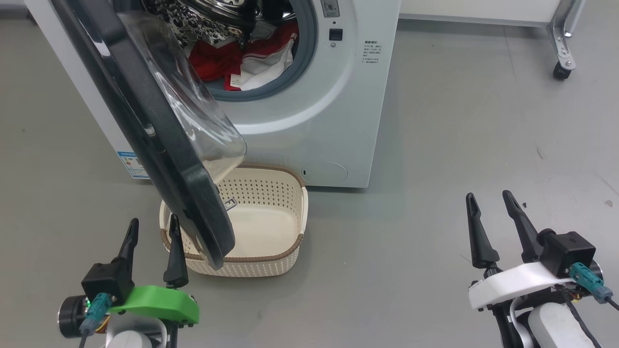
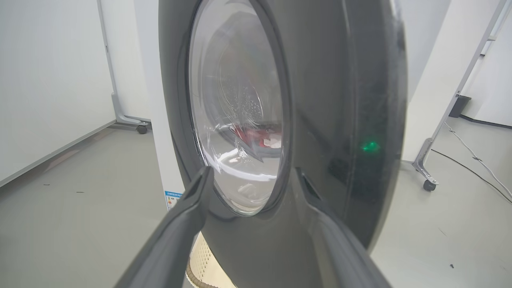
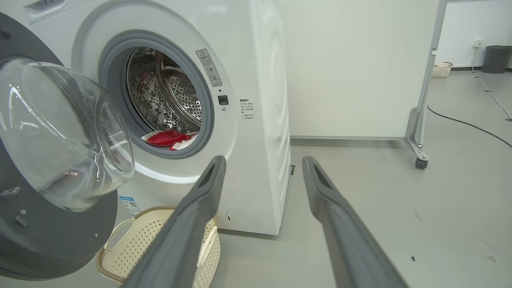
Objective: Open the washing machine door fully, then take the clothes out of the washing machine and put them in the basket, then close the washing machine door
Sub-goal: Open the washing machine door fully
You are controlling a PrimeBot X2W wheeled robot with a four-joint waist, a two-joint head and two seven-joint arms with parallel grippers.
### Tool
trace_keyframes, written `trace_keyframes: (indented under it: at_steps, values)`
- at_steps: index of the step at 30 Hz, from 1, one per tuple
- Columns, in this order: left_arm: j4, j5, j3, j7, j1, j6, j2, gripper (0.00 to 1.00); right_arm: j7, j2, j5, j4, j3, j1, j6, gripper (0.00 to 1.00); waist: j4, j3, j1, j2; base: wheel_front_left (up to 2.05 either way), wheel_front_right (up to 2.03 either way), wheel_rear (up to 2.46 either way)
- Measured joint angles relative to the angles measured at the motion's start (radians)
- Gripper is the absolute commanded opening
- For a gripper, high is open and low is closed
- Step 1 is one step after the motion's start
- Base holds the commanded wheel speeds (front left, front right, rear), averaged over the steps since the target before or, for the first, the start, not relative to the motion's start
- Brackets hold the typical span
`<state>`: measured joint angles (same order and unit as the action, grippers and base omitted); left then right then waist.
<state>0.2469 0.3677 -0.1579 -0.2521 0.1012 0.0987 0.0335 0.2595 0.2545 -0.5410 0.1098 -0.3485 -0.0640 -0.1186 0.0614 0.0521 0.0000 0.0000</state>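
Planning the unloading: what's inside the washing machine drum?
Red and white clothes lie at the drum bottom. The open door covers part of the drum, so anything there is hidden.

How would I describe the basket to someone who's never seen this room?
Find the big white washing machine with its round door open. On the floor before it, partly under that door, sits the basket. It is cream perforated plastic with a brown rim.

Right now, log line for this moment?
door open | clothes in drum | basket empty | left fingers open | right fingers open
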Motion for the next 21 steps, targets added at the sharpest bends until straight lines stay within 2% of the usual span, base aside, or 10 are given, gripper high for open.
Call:
trace_keyframes:
  at_steps: [17,21]
  values:
    - [-0.001,-0.011,0.0,0.0,0.0,-0.003,0.0,1.0,0.0,-0.024,0.044,-0.012,0.033,0.02,0.004,1.0,-0.001,0.011,0.0,0.0,0.0,0.0,0.0]
    - [0.0,-0.016,0.0,0.0,0.0,-0.003,0.0,1.0,0.0,-0.031,0.051,-0.012,0.037,0.029,0.014,1.0,0.0,0.01,0.0,0.0,0.0,0.0,0.0]
